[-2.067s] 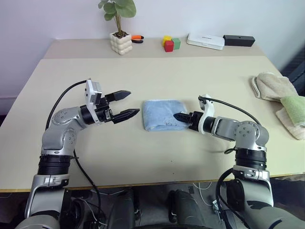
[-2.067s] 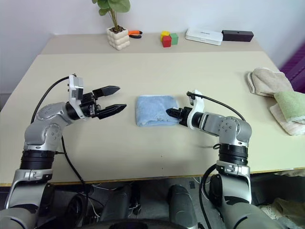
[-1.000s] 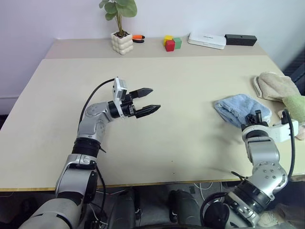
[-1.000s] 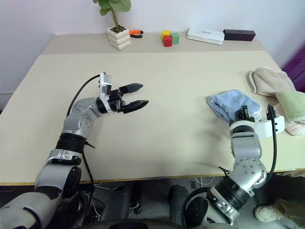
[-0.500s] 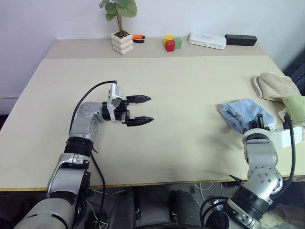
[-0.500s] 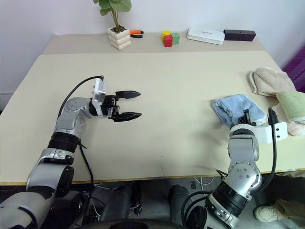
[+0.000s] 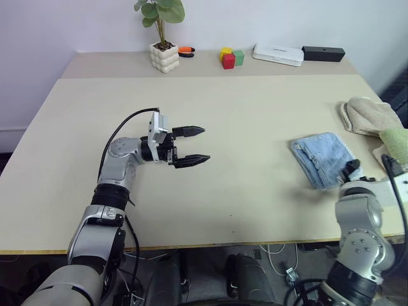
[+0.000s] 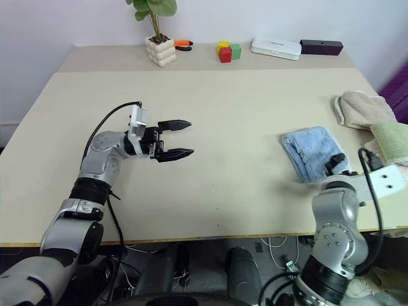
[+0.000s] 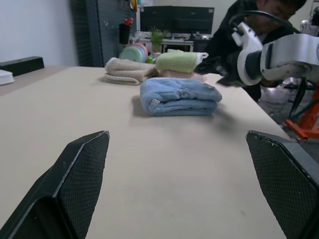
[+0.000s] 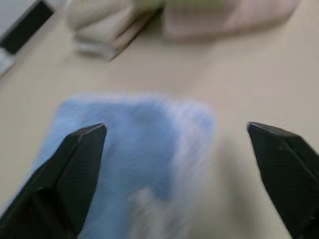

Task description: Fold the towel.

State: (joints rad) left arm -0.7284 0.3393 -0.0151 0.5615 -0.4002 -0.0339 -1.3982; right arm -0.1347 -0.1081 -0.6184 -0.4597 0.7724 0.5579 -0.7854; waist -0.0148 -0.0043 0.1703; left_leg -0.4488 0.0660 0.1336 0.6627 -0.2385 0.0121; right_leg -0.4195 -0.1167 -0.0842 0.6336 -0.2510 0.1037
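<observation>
The towel point(image 7: 322, 158) is light blue and folded, lying flat near the table's right side, next to the other cloths. My right gripper point(image 10: 175, 128) hovers just off the towel's near right corner point(image 7: 350, 170), fingers spread wide, open and holding nothing. Its wrist view looks down on the blue terry surface point(image 10: 134, 164). My left gripper point(image 7: 205, 145) hangs open over the middle left of the table, pointing across at the towel point(image 9: 179, 95) from well away, with nothing between its fingers point(image 9: 82, 167).
A beige cloth point(image 7: 366, 115) and a pale green cloth point(image 7: 396, 141) lie at the right edge beyond the towel. Along the back stand a potted plant point(image 7: 161, 48), coloured blocks point(image 7: 229, 57), a white box point(image 7: 276, 55) and a black box point(image 7: 322, 53). A person point(image 9: 259, 15) is off the table's right side.
My right gripper has opened, let go of the towel and drawn back toward the near right edge. The towel has settled flat. The left gripper has hardly moved.
</observation>
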